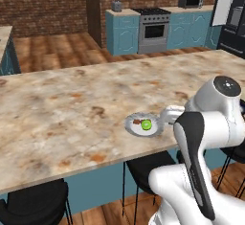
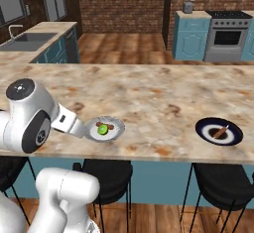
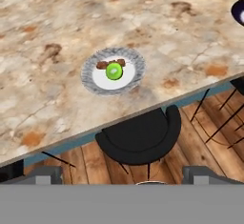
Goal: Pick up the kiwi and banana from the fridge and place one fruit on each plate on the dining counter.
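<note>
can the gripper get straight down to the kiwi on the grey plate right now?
Probably yes. The kiwi lies uncovered on the grey plate near the counter edge; only a small brown piece touches it, and nothing stands above.

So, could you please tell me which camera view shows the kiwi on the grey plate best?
The hand view: the kiwi sits large and unobstructed on the pale grey plate. The right base view shows it smaller; in the left base view it is small too.
</note>
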{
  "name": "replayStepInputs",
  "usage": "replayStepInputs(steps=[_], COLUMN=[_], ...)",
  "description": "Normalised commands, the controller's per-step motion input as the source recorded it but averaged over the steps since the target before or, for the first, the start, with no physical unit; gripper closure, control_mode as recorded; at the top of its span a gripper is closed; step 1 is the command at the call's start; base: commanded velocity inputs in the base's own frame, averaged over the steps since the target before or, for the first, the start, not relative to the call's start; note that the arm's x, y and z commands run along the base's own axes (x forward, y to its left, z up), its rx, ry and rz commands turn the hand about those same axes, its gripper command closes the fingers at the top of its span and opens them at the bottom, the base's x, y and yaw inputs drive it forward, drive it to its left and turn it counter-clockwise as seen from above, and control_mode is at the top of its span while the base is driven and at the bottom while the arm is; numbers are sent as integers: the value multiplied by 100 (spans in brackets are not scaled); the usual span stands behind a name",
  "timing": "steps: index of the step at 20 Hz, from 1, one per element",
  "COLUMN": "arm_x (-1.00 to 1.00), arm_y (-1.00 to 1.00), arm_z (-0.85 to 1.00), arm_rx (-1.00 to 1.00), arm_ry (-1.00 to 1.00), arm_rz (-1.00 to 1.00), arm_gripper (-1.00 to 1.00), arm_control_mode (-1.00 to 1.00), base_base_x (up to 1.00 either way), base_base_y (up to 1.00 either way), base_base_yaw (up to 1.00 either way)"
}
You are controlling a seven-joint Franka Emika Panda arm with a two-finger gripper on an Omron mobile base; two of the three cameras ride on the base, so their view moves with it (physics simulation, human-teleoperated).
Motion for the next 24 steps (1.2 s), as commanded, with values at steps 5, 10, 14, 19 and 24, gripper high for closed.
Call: replayStepInputs(steps=[5,10,14,19,24], arm_x=[0,0,0,0,0], arm_y=[0,0,0,0,0], arm_z=[0,0,0,0,0], arm_rx=[0,0,0,0,0], arm_ry=[0,0,0,0,0], arm_rz=[0,0,0,0,0], arm_gripper=[-100,-100,-100,-100,-100], arm_control_mode=[100,100,100,100,100], base_base_x=[-80,-72,-23,-4,1], base_base_y=[-16,-41,-42,-60,-67], base_base_yaw=[-14,-49,-71,-70,-58])
